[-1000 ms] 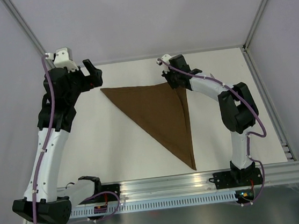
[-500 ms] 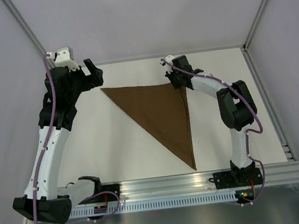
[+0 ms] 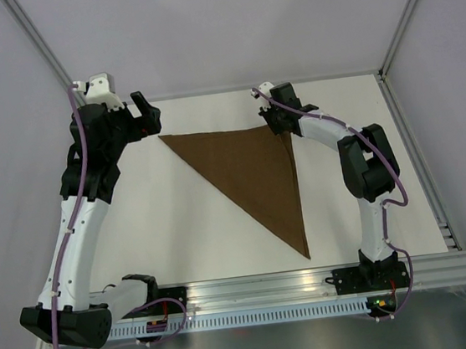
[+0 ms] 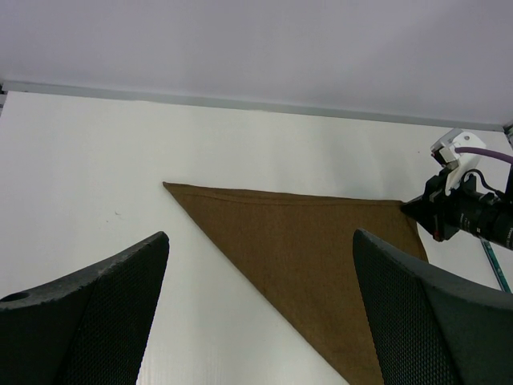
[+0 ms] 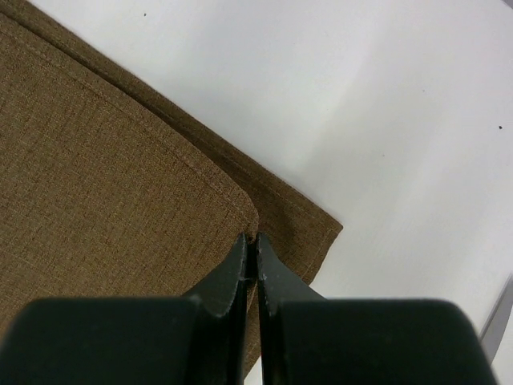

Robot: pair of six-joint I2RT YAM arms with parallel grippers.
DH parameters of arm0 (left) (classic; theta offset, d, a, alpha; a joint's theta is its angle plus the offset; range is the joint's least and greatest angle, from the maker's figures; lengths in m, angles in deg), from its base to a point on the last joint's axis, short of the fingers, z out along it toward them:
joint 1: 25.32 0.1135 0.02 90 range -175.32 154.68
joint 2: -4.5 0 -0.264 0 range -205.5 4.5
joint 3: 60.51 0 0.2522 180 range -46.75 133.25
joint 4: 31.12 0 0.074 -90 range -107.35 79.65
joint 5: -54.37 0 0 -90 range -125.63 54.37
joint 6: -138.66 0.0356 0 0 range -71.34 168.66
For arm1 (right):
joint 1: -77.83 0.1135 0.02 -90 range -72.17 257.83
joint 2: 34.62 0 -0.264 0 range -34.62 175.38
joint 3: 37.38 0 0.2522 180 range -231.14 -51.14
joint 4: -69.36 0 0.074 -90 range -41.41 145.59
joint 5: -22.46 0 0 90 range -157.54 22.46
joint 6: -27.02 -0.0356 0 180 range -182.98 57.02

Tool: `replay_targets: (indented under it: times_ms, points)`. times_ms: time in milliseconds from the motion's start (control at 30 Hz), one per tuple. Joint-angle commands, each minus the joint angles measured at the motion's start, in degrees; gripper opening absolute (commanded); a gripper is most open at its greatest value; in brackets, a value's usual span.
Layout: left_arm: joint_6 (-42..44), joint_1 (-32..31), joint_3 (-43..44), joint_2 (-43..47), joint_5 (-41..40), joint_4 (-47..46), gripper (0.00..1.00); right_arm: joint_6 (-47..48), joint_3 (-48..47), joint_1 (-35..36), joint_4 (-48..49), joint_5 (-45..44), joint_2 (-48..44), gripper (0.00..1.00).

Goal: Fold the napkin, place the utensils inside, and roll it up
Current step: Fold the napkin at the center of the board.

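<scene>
Fold step, late stage: napkin (image 3: 250, 172) lies flat on the worktop (image 3: 180, 231) as a two-layer triangle. Its long edge runs from far left to near right, with the square corner at far right. At that corner the right gripper (image 3: 282, 129) is down on the cloth, fingers pressed together with the upper layer's corner pinched between them. The lower layer's corner pokes out just past it, so the layers are not quite matched. Over the worktop just beyond the far-left tip hangs the left gripper (image 3: 145, 109), fingers wide apart, holding nothing, clear of the cloth.

Judgement: the diagonal fold is all but set. Next move calls for releasing that corner and lifting clear without dragging the top layer, then fetching the utensils.

Count: napkin, one. Utensils, one partly in view. Grippers, two.
</scene>
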Motion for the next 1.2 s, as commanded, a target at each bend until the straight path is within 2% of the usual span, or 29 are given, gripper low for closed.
replay_targets:
  times_ms: [0,1167]
  points:
    - [-0.81,0.13,2.05,-0.16,1.08,-2.01,1.0,0.61,-2.39,-0.52,1.15,-1.75,0.82,0.0]
    - [0.33,0.13,1.61,-0.95,0.63,-2.19,1.0,-0.8,-7.75,-0.6,-4.03,0.27,-3.67,0.01]
